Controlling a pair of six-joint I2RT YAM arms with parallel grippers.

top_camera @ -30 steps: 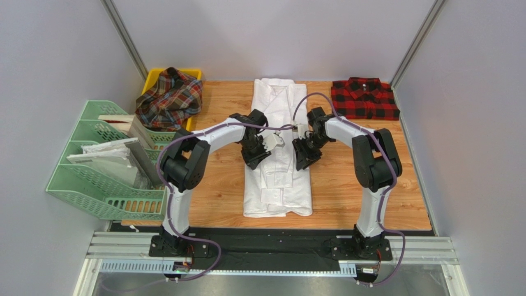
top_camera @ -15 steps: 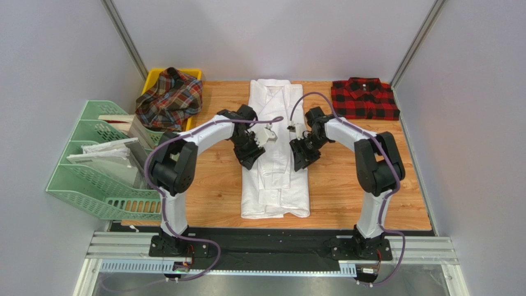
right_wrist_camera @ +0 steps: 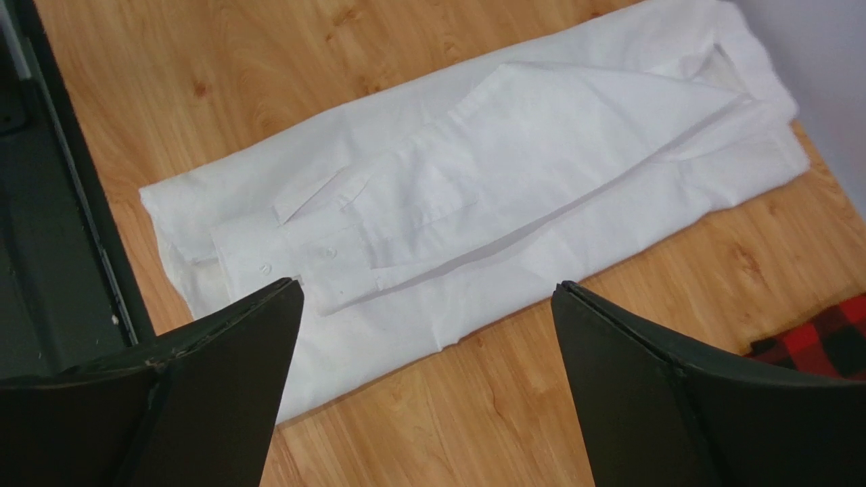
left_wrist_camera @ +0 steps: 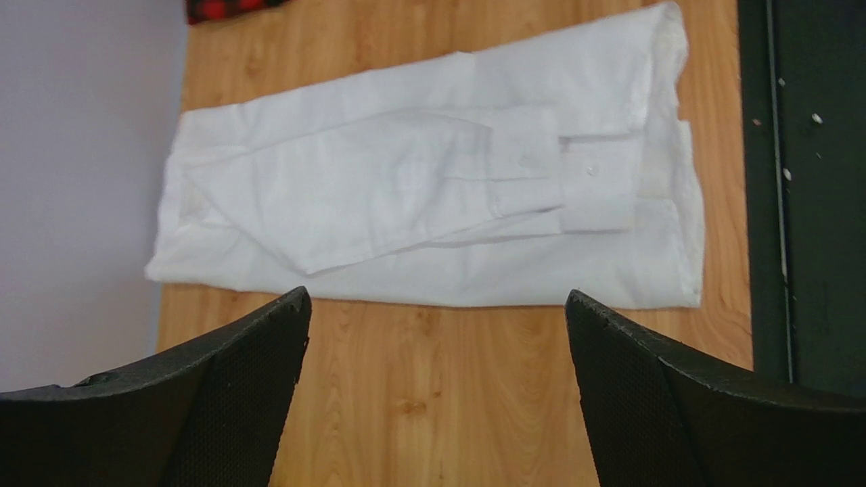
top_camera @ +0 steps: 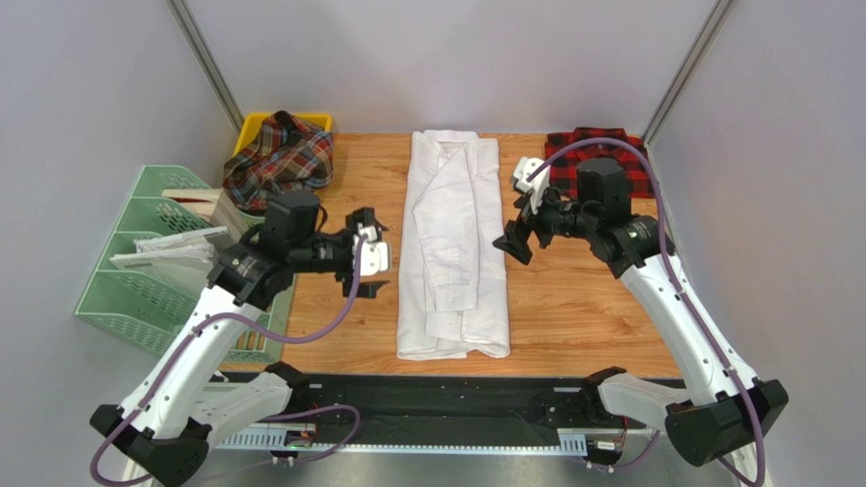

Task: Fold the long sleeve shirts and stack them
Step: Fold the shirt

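The plain white long sleeve shirt (top_camera: pixel 452 244) lies flat as a long narrow strip down the middle of the table, sleeves folded over its front (left_wrist_camera: pixel 437 203) (right_wrist_camera: pixel 478 193). The red-and-black checked shirt (top_camera: pixel 562 150) lies folded at the back right, partly behind the right arm; its corner shows in the wrist views (right_wrist_camera: pixel 813 340) (left_wrist_camera: pixel 219 8). The tartan shirt (top_camera: pixel 280 157) is heaped on a yellow bin (top_camera: pixel 254 127) at the back left. My left gripper (top_camera: pixel 384 254) (left_wrist_camera: pixel 437 296) hovers open just left of the white shirt. My right gripper (top_camera: pixel 513 225) (right_wrist_camera: pixel 427 286) hovers open just to its right. Both are empty.
A green tray rack (top_camera: pixel 152 294) with white paper sheets (top_camera: pixel 173 249) stands at the left edge of the table. A black strip (top_camera: pixel 437 391) runs along the near edge by the arm bases. Grey walls close in the back and sides.
Both grippers were down on the white shirt's middle, nearly closed. They have let go, opened wide and swung outward and up to either side. The shirt lies smoothed with its sleeves folded in.
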